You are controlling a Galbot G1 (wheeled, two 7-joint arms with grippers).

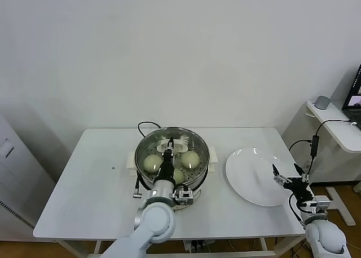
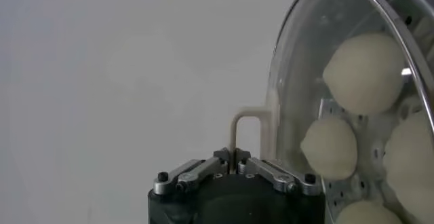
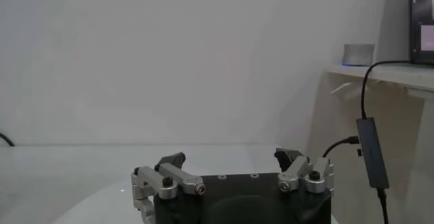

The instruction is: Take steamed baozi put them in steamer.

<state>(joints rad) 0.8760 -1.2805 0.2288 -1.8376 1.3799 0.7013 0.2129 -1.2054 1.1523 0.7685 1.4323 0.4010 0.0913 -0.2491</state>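
The steamer (image 1: pixel 186 133) stands mid-table with the glass lid (image 2: pixel 305 76) lying on it. My left gripper (image 1: pixel 169 155) is above its middle, shut on the lid's cream handle (image 2: pixel 237 127); it also shows in the left wrist view (image 2: pixel 235 153). Three baozi show through the glass in the head view (image 1: pixel 152 163) (image 1: pixel 190 159) (image 1: pixel 179 176). Through the lid in the left wrist view I see several baozi (image 2: pixel 365 72) (image 2: pixel 329 147) on the perforated tray. My right gripper (image 1: pixel 286 177) is open and empty at the right edge of the white plate (image 1: pixel 251 176); it also shows in the right wrist view (image 3: pixel 230 159).
The steamer's black cord (image 1: pixel 145 124) loops behind it. A white side table (image 1: pixel 338 128) with a laptop stands to the right, with a hanging black cable and adapter (image 3: pixel 371 152). A white cabinet (image 1: pixel 11 173) stands to the left of the table.
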